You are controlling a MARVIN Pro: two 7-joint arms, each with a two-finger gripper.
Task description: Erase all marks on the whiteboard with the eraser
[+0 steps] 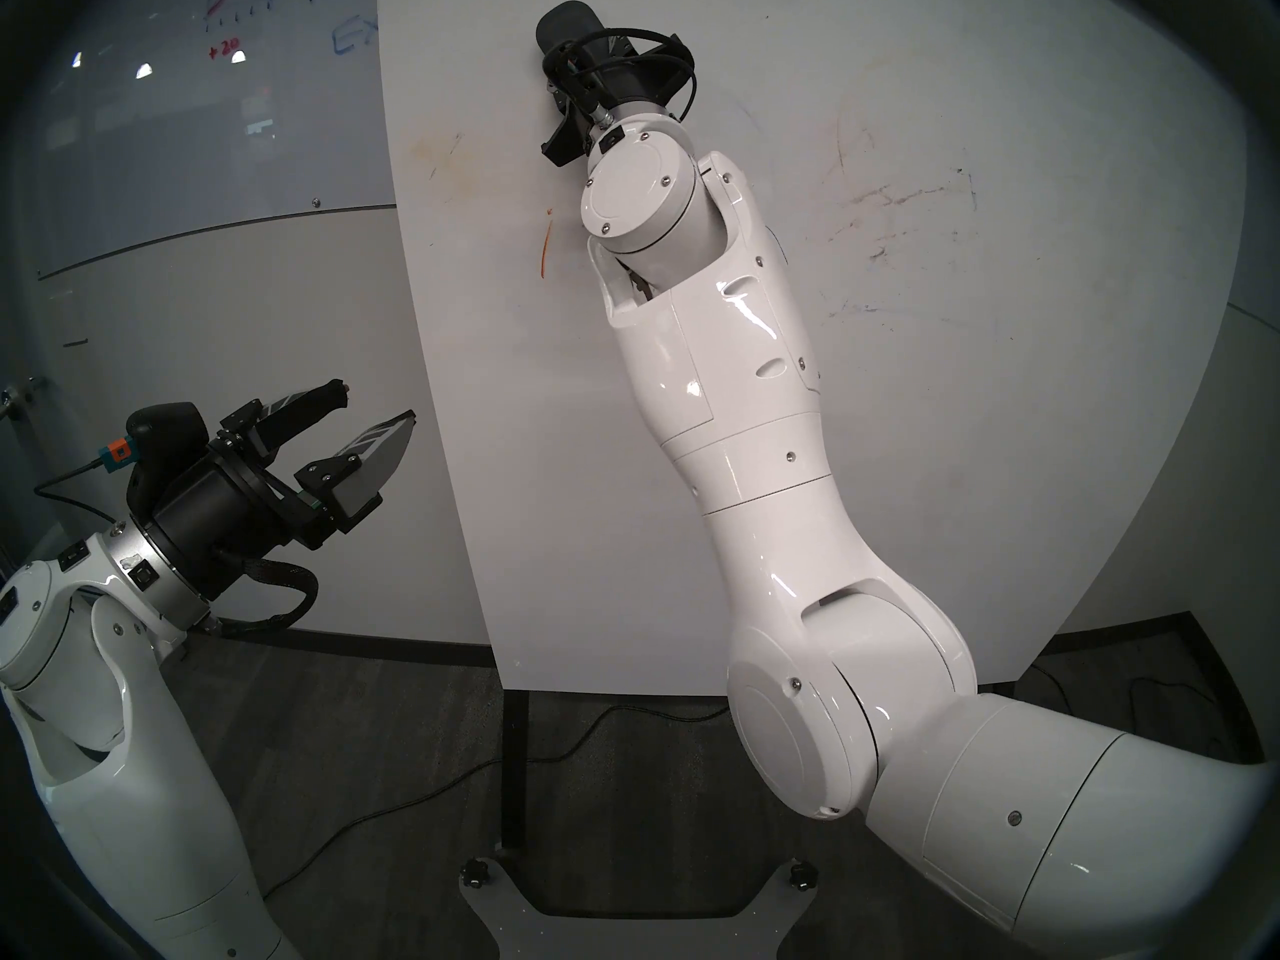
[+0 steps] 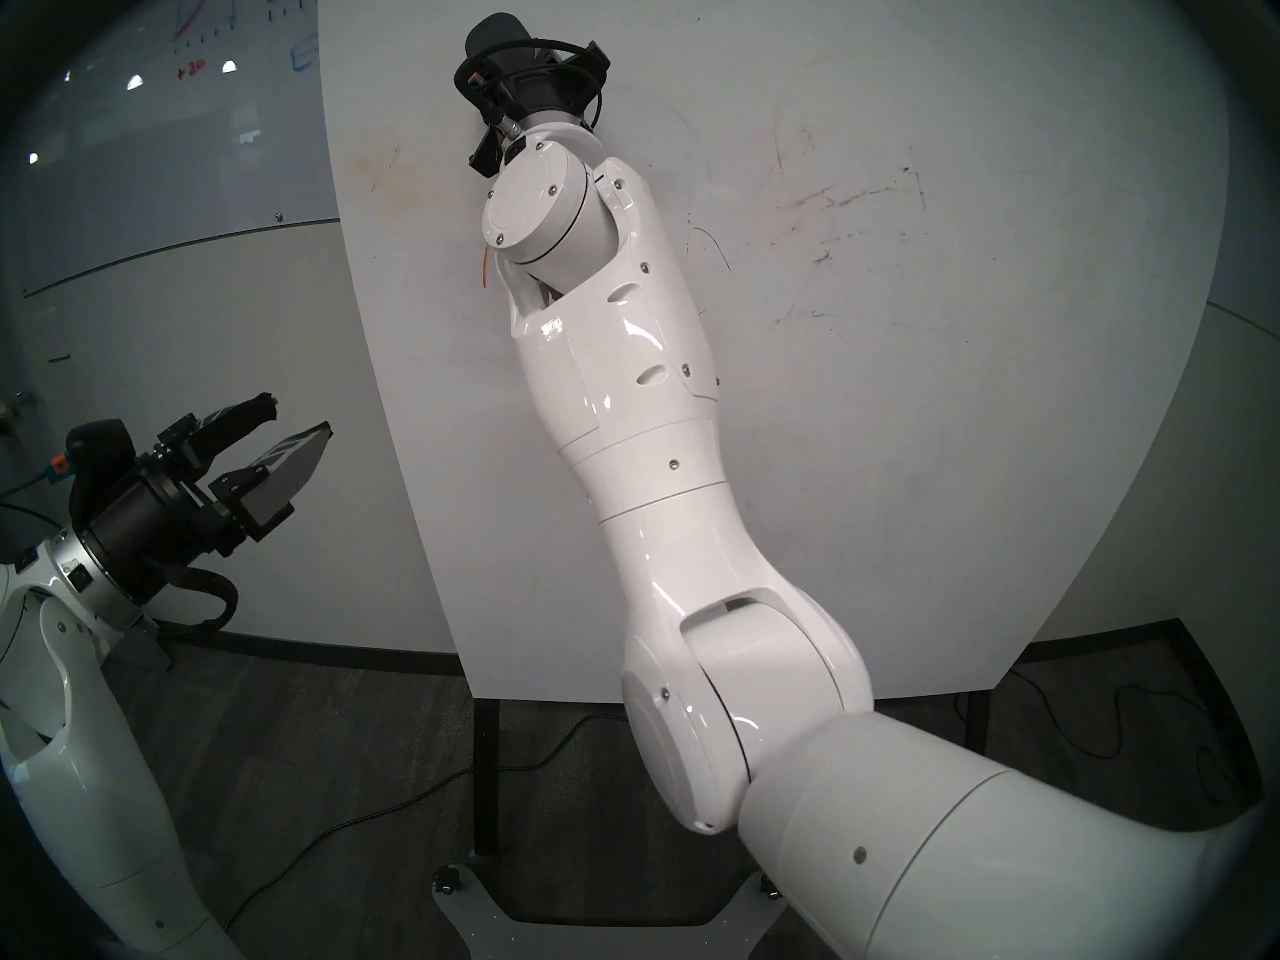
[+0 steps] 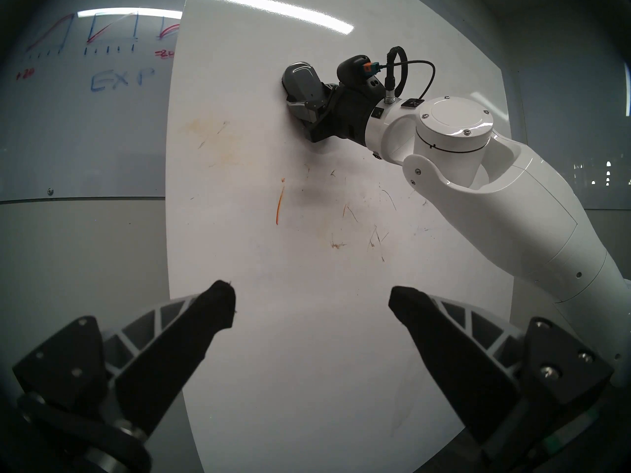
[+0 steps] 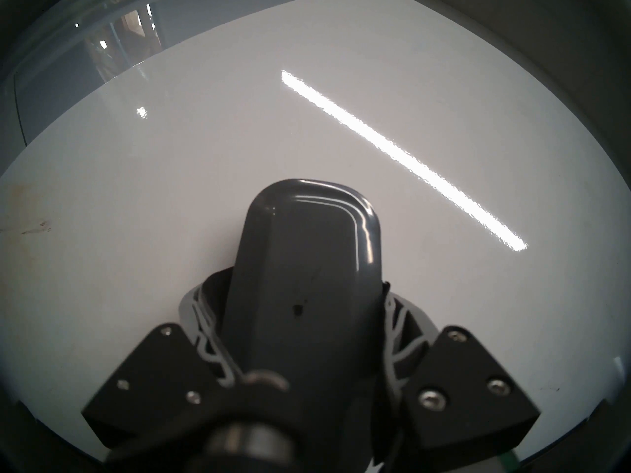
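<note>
While jaws pinch it, the glossy rounded eraser (image 4: 304, 257) meets the smooth whiteboard (image 4: 170, 175).

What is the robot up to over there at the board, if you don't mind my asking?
It is wiping a whiteboard clean. The right tool is shut on a dark grey eraser, held against the upper part of the board. One thin orange stroke remains lower down, to the left of the arm, among faint scratches and smudges. The left tool hangs open near the board's left edge, holding nothing.
</note>
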